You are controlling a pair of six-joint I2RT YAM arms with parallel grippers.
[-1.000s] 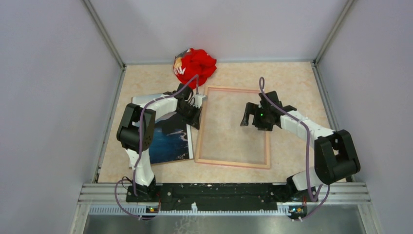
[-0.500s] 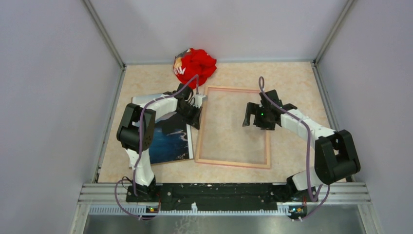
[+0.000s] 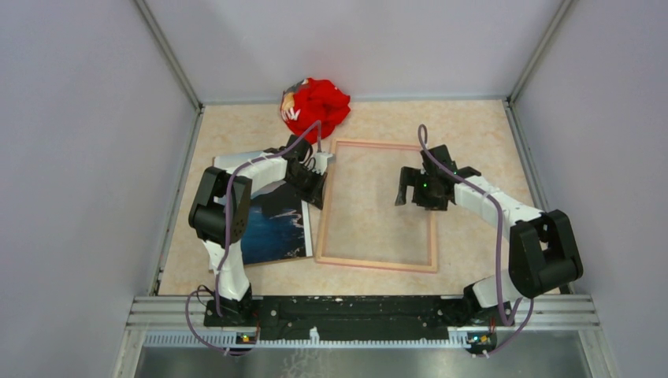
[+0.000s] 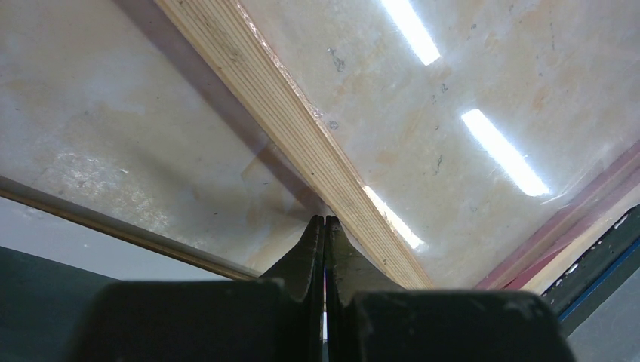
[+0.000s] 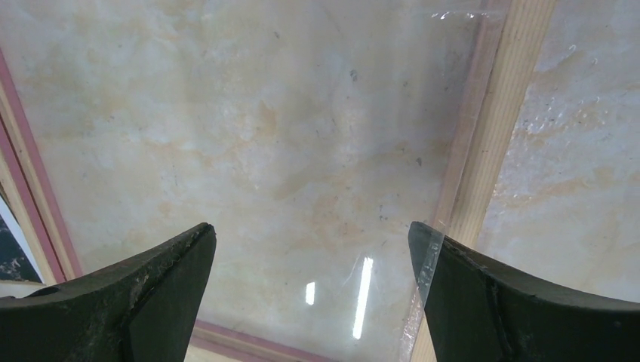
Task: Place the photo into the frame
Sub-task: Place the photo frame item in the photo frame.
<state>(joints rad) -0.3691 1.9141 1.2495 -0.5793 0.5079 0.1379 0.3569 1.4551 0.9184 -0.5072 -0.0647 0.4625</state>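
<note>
The left arm (image 3: 256, 167) is covering part of the photo (image 3: 272, 232); the left fingers (image 4: 308, 253) are pressing shut by the frame (image 3: 376, 264), and the right fingers (image 5: 170, 271) are gaping open.

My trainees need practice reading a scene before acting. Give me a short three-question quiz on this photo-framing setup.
1. On which side of the frame does the photo lie?
2. Of the left gripper and the right gripper, which is open? A left only; B right only; C both.
3. True or false: the red cloth bundle lies inside the frame.
Key: 1 left side, outside the frame; 2 B; 3 false, it lies beyond the far rail.
</note>
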